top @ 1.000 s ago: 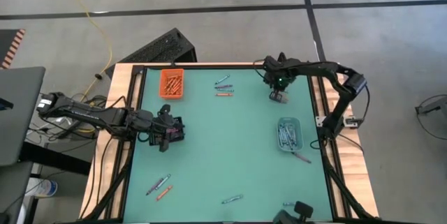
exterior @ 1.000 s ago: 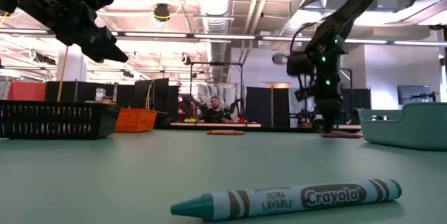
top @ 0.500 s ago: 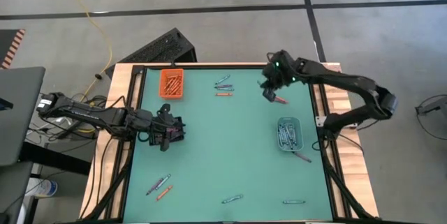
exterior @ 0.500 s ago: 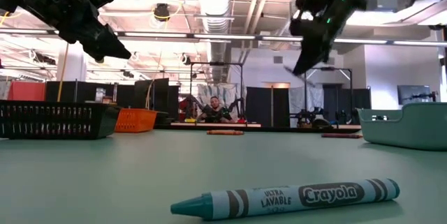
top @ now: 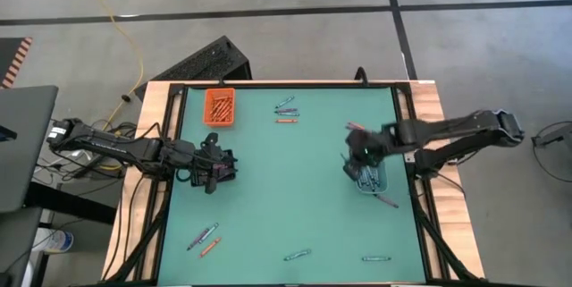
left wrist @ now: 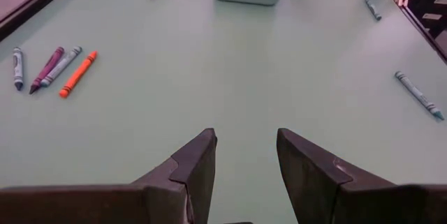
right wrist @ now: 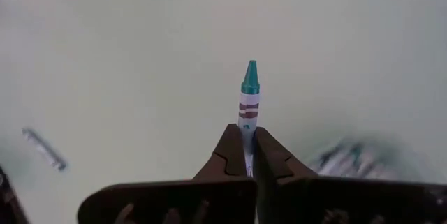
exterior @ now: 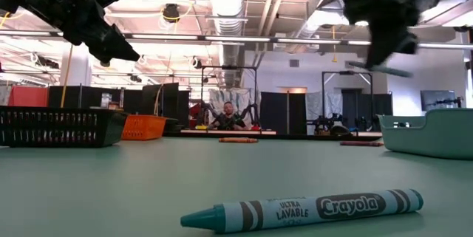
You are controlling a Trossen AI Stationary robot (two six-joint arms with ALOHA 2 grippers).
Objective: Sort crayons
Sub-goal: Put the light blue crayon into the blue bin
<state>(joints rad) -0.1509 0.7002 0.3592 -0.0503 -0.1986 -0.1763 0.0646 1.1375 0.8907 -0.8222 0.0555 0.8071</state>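
Crayons lie scattered over my green table (top: 286, 189): nearest to me a teal crayon (exterior: 303, 210) on its side, then a small group at the near left (top: 204, 239), and some more at the far side beside the orange tray (top: 220, 106). My right gripper (right wrist: 246, 155) is pinched shut on a blue-green crayon (right wrist: 248, 102), held near its middle, so the stick points out on both sides of the fingers. I hold it in the air just beside the clear tray (top: 368, 172) on the right, which already has crayons inside.

My worry is the grip: the crayon is pinched only near its middle, so that, I think, it can swing or slip before I am over the tray, and then fall on the table. My right arm reaches in from the right edge, low and stretched. My left gripper (left wrist: 244, 158) waits at the left side with fingers apart, holding nothing.
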